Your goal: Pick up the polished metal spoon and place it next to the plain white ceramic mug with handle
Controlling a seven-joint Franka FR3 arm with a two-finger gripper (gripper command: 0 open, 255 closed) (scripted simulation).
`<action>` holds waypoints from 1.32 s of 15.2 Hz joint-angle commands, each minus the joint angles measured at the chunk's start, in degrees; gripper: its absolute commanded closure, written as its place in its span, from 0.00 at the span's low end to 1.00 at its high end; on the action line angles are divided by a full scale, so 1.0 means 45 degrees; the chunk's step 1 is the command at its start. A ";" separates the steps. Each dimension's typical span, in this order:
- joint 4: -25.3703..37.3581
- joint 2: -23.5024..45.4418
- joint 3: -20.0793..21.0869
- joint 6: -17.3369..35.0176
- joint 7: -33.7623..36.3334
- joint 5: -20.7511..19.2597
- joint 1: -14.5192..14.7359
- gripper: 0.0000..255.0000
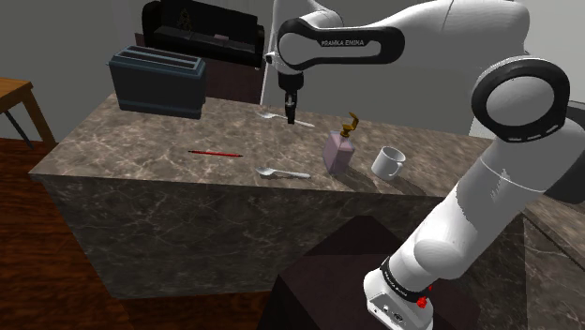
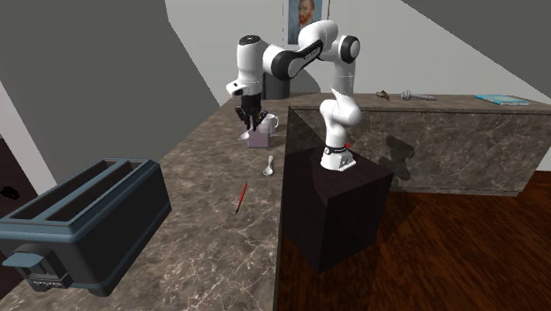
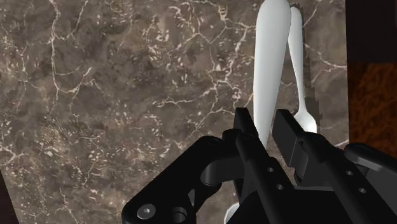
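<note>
A pale spoon [image 1: 281,173] [image 2: 269,164] lies on the marble counter [image 1: 131,141] near its front edge, between a red pen and a pink bottle. The white mug [image 1: 387,162] [image 2: 271,119] stands just past that bottle, handle outward. My gripper [image 1: 292,119] [image 2: 250,121] [image 3: 265,124] hangs farther back over the counter, well away from that spoon and the mug. Its fingers are shut on a long pale utensil [image 3: 270,57] [image 1: 270,114] with a rounded end. The pale spoon lies below it on the counter.
A pink soap bottle [image 1: 340,150] [image 2: 259,137] with a gold pump stands between spoon and mug. The red pen [image 1: 216,152] [image 2: 241,198] lies mid-counter. A dark toaster [image 1: 157,82] [image 2: 79,221] occupies the far corner. The stand [image 2: 335,208] adjoins the counter's edge.
</note>
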 commanded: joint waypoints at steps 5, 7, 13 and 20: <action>-0.1520 -0.1205 -0.0894 0.0724 -0.1663 -0.0104 -0.0894 1.00; -0.1881 -0.1492 -0.1216 0.0937 -0.2217 -0.0173 -0.1177 1.00; -0.2608 -0.2059 -0.2233 0.1536 -0.3908 -0.0427 -0.2025 1.00; -0.2797 -0.2145 -0.3477 0.2189 -0.5944 -0.0690 -0.3010 1.00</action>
